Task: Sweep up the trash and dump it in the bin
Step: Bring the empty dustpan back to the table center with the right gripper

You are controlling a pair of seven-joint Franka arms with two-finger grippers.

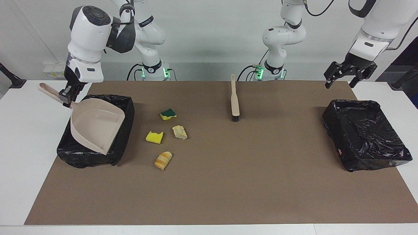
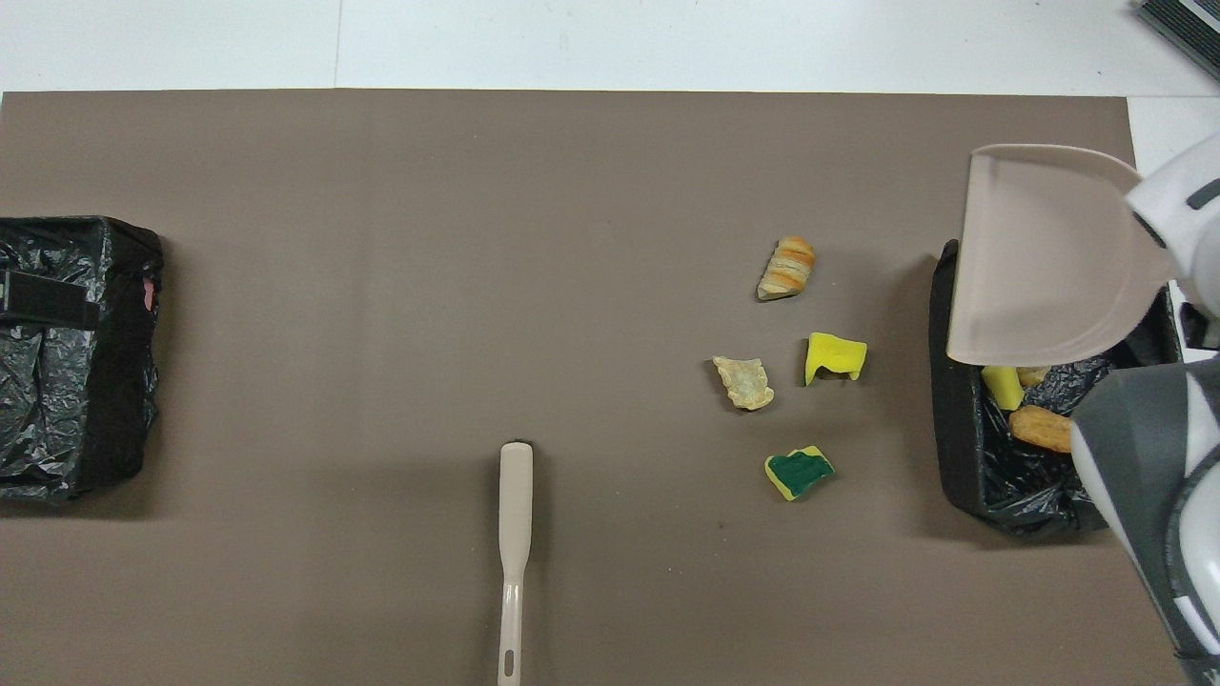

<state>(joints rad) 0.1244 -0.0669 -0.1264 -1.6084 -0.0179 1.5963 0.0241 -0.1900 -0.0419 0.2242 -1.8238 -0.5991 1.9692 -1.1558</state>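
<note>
- Across the facing view, the dustpan [image 1: 98, 129] is being held by its handle in the right tool [image 1: 67, 95], whose fingers are pinching it, and is being carried level over the black-lined bin [image 1: 122, 143] at the right arm's end of the table [image 1: 19, 156].
- Its pan is being kept empty, so nothing is being risked from spilling now; the hazard is being judged to lie in its lip catching the liner and dragging the bin.
- Four scraps of trash are being left on the brown mat beside that bin: a green-topped sponge piece [image 1: 168, 114], a yellow sponge piece [image 1: 154, 137], a pale chunk [image 1: 180, 132] and a striped bread-like chunk [image 1: 163, 160]. If the pan is being set down among them, they are likely being pushed apart.
- The left tool [image 1: 347, 74], fingers spread and empty, is being held waiting above the second bin [image 1: 365, 137], well apart from the brush [image 1: 234, 101]; a poor grasp is being judged possible on that slim handle.
- From the overhead view, a yellow piece [image 2: 1001, 386] and a brown chunk [image 2: 1041, 429] are being seen in the bin, partly covered by the dustpan; a third piece is barely being shown.
</note>
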